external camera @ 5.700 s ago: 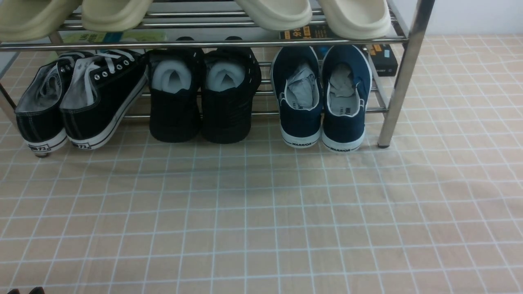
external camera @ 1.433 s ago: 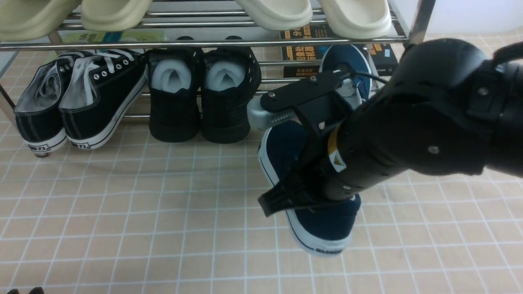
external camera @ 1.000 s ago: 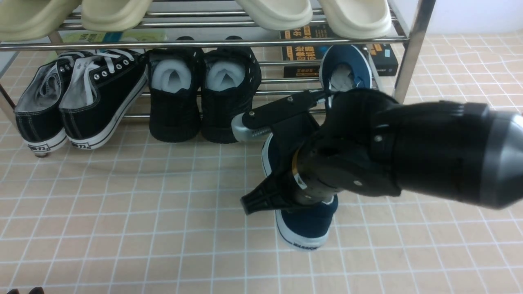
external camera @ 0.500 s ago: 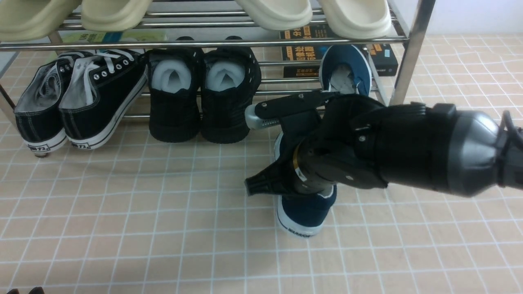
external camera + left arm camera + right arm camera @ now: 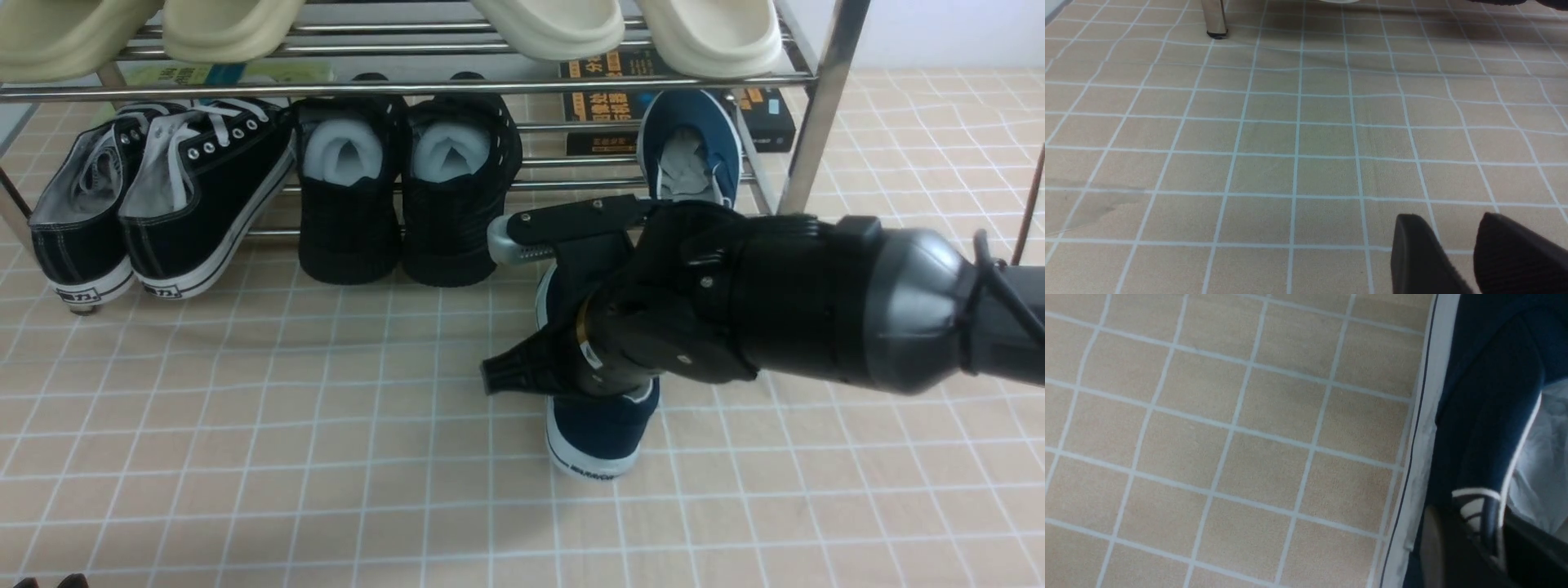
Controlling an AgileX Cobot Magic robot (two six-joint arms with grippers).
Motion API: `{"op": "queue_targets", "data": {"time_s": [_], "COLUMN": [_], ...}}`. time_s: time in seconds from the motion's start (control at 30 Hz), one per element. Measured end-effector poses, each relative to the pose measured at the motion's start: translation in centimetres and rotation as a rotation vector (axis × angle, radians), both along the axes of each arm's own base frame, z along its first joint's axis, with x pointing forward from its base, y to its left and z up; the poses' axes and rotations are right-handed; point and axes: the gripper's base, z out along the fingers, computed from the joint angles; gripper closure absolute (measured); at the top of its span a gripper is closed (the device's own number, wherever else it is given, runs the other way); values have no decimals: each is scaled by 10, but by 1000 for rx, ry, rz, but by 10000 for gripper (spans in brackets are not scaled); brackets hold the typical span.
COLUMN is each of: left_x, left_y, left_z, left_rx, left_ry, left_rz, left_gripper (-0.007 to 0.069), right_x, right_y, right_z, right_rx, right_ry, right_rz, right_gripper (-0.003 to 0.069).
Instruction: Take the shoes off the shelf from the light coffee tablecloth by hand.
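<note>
Straddling the side wall of one navy shoe [image 5: 1486, 396], my right end effector [image 5: 1478, 547] is sitting with one finger [image 5: 1439, 555] outside the white-trimmed collar and the other inside the opening. I cannot tell whether the fingers are pressing on that wall or standing just off it. The shoe is lying sole-down on the light coffee tablecloth [image 5: 286, 425], just in front of the shelf [image 5: 816, 122] at its right end. Its heel is pointing toward me, and my right arm [image 5: 775, 310] is crossing above its middle. The second navy shoe [image 5: 690, 139] is sitting on the lower tier, close beside the right upright leg.

My left end effector [image 5: 1457, 261] is hanging low over bare cloth, well apart from the shoes. Its two dark fingers are standing apart with nothing between them.

The cloth is covering everything in view. It is beige with a grid of thin white lines, rippling slightly, and showing a faint darker patch [image 5: 1094, 204] near my left side. The chrome leg [image 5: 1214, 18] is standing directly on it. On the lower tier, black lace-up sneakers [image 5: 163, 204] are sitting at the left and all-black shoes [image 5: 408, 196] stuffed with white paper in the middle. Cream slippers [image 5: 555, 24] are lining the upper tier. Dark boxes [image 5: 604, 106] with yellow print are lying on the cloth behind the shelf, and a pale wall [image 5: 939, 33] is showing beyond at the far right.
</note>
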Motion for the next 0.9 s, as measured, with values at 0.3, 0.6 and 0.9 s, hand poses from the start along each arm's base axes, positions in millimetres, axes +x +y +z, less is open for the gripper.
{"op": "queue_targets", "data": {"time_s": [0.3,0.6,0.9], "left_x": [0,0,0], "left_y": [0,0,0], "left_z": [0,0,0], "left_rx": [0,0,0], "left_ry": [0,0,0], "left_rz": [0,0,0], "left_gripper": [383,383,383], "right_x": [-13,5,54], "right_y": [2,-4,-50], "right_z": [12,83,96], "right_rx": [-72,-199,-236], "right_ry": [182,83,-11], "right_rz": [104,258,121], "right_gripper": [328,382,671]}}
